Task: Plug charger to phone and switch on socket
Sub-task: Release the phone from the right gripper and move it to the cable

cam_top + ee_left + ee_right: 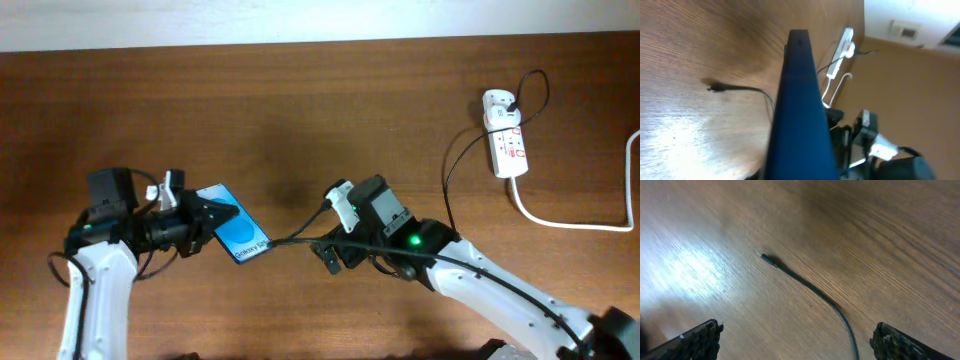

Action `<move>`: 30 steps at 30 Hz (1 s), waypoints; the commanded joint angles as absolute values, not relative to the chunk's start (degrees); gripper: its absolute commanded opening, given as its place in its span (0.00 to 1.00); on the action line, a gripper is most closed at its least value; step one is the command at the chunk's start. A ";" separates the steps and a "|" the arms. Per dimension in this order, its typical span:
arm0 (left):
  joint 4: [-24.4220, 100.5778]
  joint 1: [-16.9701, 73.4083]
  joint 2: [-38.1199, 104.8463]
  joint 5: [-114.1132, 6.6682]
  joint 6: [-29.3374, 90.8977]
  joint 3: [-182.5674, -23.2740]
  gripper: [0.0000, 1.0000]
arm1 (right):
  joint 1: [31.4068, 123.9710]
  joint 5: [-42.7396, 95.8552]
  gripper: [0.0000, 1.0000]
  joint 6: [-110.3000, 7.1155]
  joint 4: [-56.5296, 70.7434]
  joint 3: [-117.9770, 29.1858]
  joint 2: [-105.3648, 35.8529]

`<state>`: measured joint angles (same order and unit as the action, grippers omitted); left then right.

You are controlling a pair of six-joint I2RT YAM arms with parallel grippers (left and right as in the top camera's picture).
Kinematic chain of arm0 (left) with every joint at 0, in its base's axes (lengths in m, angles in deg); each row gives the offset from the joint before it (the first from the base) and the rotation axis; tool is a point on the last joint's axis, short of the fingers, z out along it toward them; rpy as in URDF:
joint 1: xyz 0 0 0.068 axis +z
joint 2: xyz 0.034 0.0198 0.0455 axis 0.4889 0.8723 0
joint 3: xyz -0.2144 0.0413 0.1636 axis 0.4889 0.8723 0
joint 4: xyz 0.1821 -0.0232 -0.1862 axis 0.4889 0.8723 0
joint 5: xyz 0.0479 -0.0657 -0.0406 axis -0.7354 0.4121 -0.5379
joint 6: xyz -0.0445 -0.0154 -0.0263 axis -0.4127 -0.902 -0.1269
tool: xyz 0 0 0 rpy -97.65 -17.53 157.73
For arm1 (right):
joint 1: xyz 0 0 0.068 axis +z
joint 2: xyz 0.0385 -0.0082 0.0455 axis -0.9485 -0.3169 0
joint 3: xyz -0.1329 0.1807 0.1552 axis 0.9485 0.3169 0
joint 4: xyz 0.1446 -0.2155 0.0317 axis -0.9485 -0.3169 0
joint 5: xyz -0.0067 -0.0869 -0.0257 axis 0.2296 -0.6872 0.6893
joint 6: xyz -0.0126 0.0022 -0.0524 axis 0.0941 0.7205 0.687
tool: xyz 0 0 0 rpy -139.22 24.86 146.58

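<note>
Phone (800, 115) edge-on in L gripper (213, 213) — charger tip (766, 257) free, R gripper (796, 330) wide.

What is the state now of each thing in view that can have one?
left pincer: shut on phone.
right pincer: open, empty.
phone: held, screen blue, nothing plugged in.
charger: plug tip lying loose on table.
socket: switch position too small to tell.

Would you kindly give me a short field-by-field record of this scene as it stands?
phone: slim blue-screened smartphone, clamped in left gripper
charger: thin black cable, plug tip loose on brown wooden table, not in phone
right gripper: open, above plug tip
socket: small white power strip, red switches, far right; switch state unreadable
</note>
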<state>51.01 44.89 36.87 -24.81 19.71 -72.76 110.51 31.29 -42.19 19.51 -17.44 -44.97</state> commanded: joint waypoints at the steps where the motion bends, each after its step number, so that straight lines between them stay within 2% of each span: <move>1: 50.59 48.32 42.07 -19.89 23.86 -73.28 0.00 | 111.40 32.25 0.98 -33.01 19.77 -17.81 -49.41; 4: 50.66 49.74 46.23 -17.94 26.88 -73.28 0.00 | 112.71 36.36 0.98 -27.96 23.07 -17.81 -54.74; 8: 50.66 49.78 46.42 -18.31 28.23 -73.28 0.00 | 115.34 36.03 0.89 -23.42 29.94 -17.81 -62.31; 9: 50.70 49.78 46.42 -18.29 29.17 -73.28 0.00 | 115.95 34.39 0.82 -21.19 31.05 -17.81 -64.03; 11: 50.68 49.78 46.42 -18.31 29.63 -73.28 0.00 | 116.12 28.99 0.79 -19.90 32.89 -17.81 -66.72; 14: 50.68 49.78 46.42 -19.98 29.65 -73.28 0.00 | 116.15 28.54 0.78 -19.90 35.66 -17.81 -67.49; 17: 50.70 49.78 46.42 -20.74 29.63 -73.28 0.00 | 116.15 28.30 0.70 -19.92 36.89 -17.98 -67.14; 20: 50.70 49.78 46.42 -20.74 29.63 -73.28 0.00 | 116.15 28.56 0.59 -20.18 32.45 -19.31 -63.38; 22: 50.70 49.78 46.42 -20.72 29.61 -73.28 0.00 | 116.15 29.24 0.58 -20.58 31.05 -19.62 -58.53; 24: 50.70 49.78 46.42 -20.72 29.61 -73.28 0.00 | 116.15 30.26 0.67 -19.29 32.65 -19.62 -54.35; 30: 51.22 49.78 46.42 -20.72 29.59 -73.28 0.00 | 113.39 30.61 0.67 -17.15 39.38 -19.62 -63.03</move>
